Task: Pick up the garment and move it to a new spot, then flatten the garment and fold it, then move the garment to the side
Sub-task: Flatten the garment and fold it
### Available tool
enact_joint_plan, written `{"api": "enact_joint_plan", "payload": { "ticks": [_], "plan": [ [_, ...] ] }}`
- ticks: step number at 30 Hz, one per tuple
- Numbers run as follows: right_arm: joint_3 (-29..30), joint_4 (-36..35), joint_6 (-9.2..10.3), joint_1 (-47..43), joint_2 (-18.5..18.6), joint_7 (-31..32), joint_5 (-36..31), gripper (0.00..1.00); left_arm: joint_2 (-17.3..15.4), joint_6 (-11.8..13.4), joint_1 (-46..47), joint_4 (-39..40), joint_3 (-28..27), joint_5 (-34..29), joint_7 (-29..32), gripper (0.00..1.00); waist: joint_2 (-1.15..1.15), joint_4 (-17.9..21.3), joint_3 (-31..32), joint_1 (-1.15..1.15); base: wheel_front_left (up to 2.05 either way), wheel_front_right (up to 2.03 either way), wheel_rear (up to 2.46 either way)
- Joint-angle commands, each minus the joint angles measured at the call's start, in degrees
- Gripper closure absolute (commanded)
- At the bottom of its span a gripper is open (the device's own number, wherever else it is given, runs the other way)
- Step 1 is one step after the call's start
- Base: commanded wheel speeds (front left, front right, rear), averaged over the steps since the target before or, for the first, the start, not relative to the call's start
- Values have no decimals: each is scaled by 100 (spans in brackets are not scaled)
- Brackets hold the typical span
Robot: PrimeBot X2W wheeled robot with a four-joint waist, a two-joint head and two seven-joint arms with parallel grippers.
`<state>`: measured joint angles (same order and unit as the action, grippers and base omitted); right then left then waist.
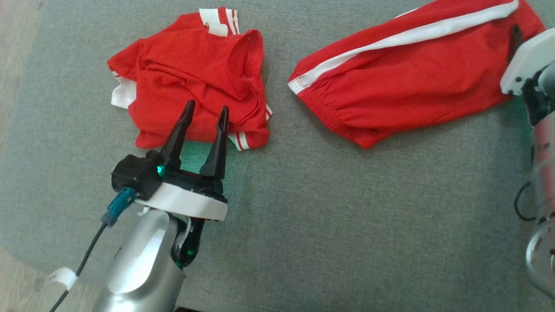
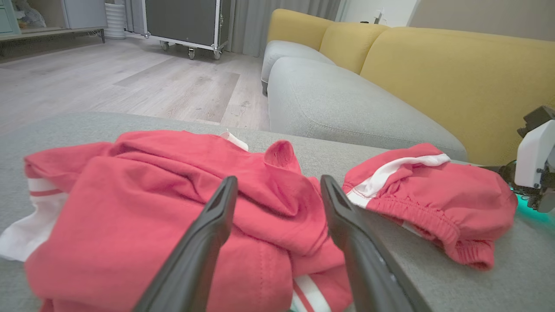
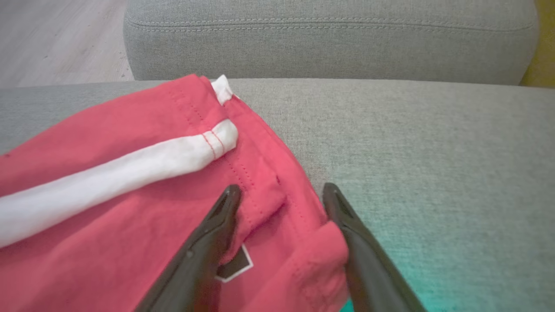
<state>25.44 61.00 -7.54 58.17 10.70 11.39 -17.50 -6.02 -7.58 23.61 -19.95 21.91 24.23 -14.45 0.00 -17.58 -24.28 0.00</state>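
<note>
You are working over a grey woven cushion (image 1: 303,225), pale wood floor (image 1: 17,52) showing at its left and a yellow-backed sofa (image 2: 433,73) standing beyond. At left, a crumpled red shirt (image 1: 190,69) is lying in soft folds, with your left gripper (image 1: 207,108) at its near edge, jaws spread. Right of it, white-striped red shorts (image 1: 412,82) are lying lengthwise from lower left to upper right. Your right gripper (image 3: 282,190) is straddling their end hem, jaws spread.

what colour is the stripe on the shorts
The stripe is white, on red shorts; it shows best in the head view.
</note>
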Motion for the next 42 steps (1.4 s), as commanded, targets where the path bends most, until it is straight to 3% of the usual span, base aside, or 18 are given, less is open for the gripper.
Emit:
{"api": "enact_joint_plan", "payload": {
  "ticks": [1, 14, 25, 31, 42],
  "plan": [
    [-177, 72, 5, 55, -163, -107, -76, 100, -111, 10, 177, 164, -213, 75, -54, 0, 0, 47, 19, 0, 0, 0, 0],
    [-449, 524, 5, -110, -214, -1571, 631, 100, -235, 9, -57, 188, -480, 0, -55, 0, 0, 807, 578, 0, 0, 0, 0],
    [-285, 425, 5, -880, 17, -2060, 1270, 100, -224, 9, -334, 256, -683, -75, -55, 0, 0, 1362, 1051, 0, 0, 0, 0],
    [133, 171, 5, -1401, 42, -2135, 1408, 100, -245, 9, -484, 277, -716, -116, -55, 0, 0, 1475, 1225, 0, 0, 0, 0],
    [194, -372, 5, -1716, -284, -2209, 1613, 100, -309, 9, -587, 294, -690, -127, -55, 0, 0, 1380, 1311, 0, 0, 0, 0]
  ]
}}
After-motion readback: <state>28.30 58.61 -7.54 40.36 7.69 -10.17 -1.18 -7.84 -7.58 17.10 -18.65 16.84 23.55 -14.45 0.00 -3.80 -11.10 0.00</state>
